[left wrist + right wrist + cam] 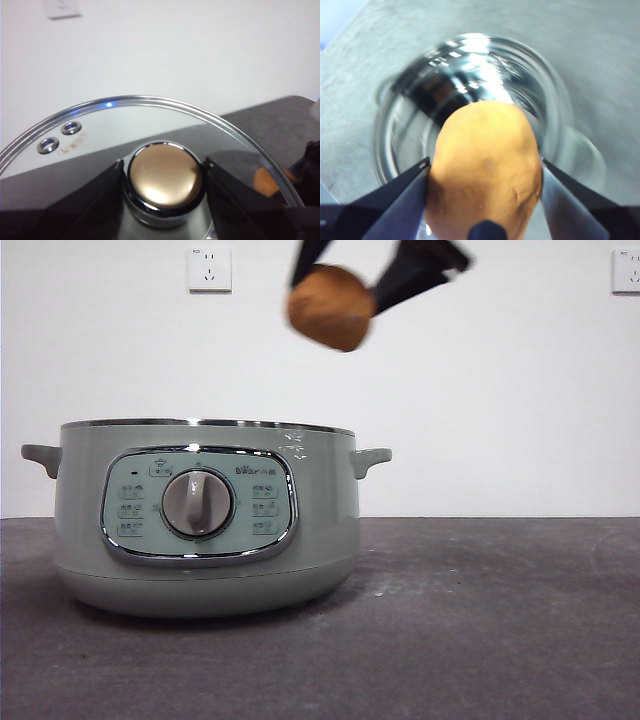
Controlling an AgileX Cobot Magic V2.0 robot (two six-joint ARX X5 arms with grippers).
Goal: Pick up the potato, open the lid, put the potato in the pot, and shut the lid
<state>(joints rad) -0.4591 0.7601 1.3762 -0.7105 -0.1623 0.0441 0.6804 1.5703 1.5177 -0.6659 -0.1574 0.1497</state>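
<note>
The orange-brown potato [331,306] [485,167] hangs in the air with my right gripper [345,290] [485,172] shut on it, above the right part of the pale green pot [205,515]. The pot stands open on the table; its shiny steel inside [470,85] lies below the potato in the right wrist view. My left gripper [165,172] is shut on the round knob [165,177] of the glass lid [100,135] and holds the lid up off the pot, out of the front view.
The pot has a dial [198,503] on its control panel and small side handles [372,458]. Grey tabletop [480,620] stretches to the pot's right. A white wall with sockets [209,269] stands behind.
</note>
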